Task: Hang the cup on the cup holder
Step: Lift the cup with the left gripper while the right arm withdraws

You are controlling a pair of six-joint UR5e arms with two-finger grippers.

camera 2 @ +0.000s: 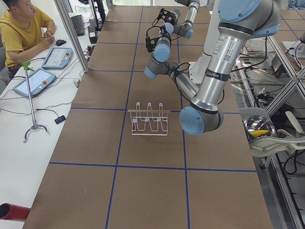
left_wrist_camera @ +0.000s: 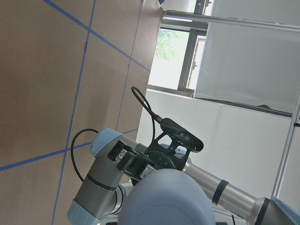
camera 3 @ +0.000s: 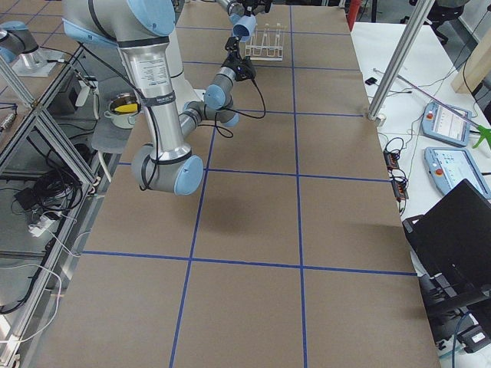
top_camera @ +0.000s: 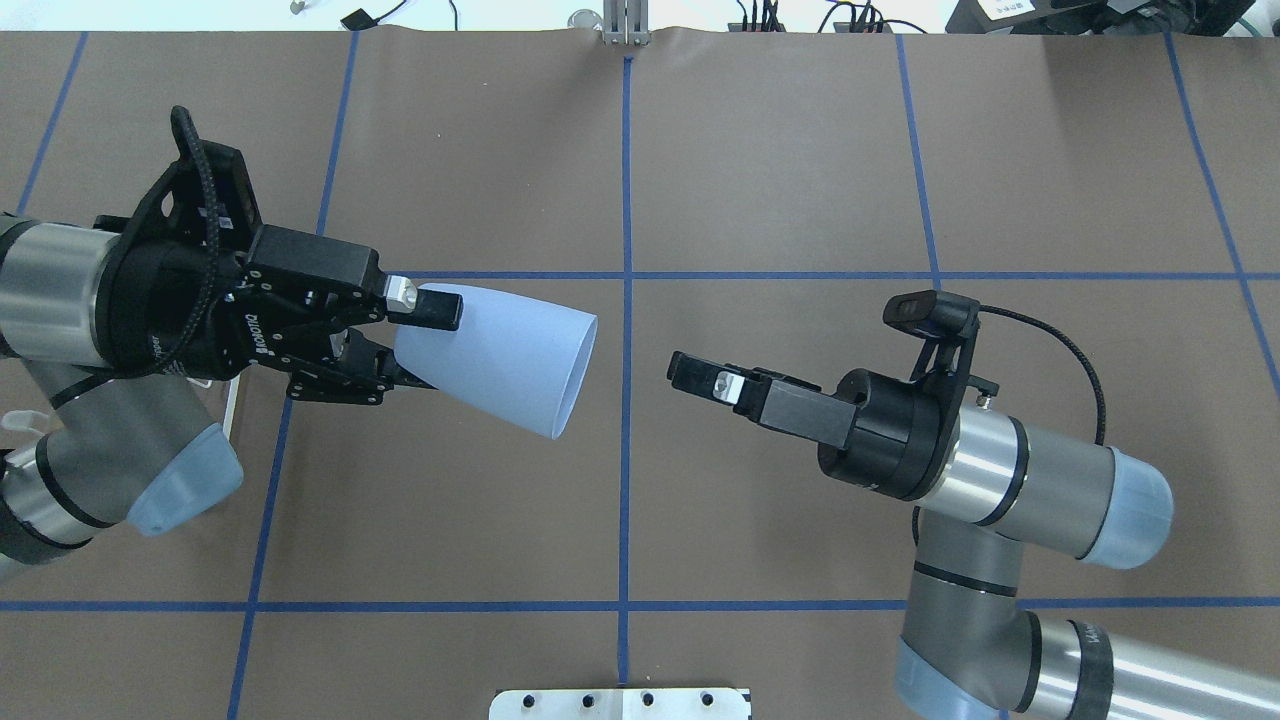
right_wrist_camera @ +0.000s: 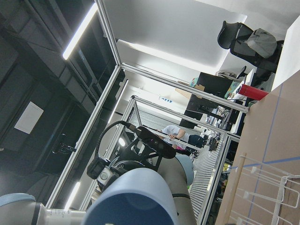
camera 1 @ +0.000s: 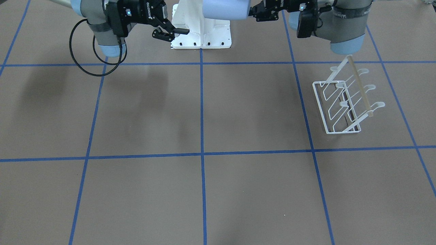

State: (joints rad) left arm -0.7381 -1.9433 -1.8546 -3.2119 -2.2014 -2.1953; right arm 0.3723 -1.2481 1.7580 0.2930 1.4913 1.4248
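My left gripper is shut on the narrow base end of the pale blue cup. It holds the cup in the air on its side, rim pointing at my right gripper. The right gripper is open and empty, a short gap from the rim. In the front view the cup is at the top edge, between the right gripper and the left gripper. The white wire cup holder with its tan rod stands empty on the table below my left arm. The overhead view hides most of it.
The white robot pedestal stands at the table's robot side. Blue tape lines divide the brown table into squares. An operator sits at a side desk with tablets. A steel bowl sits off the table behind the robot.
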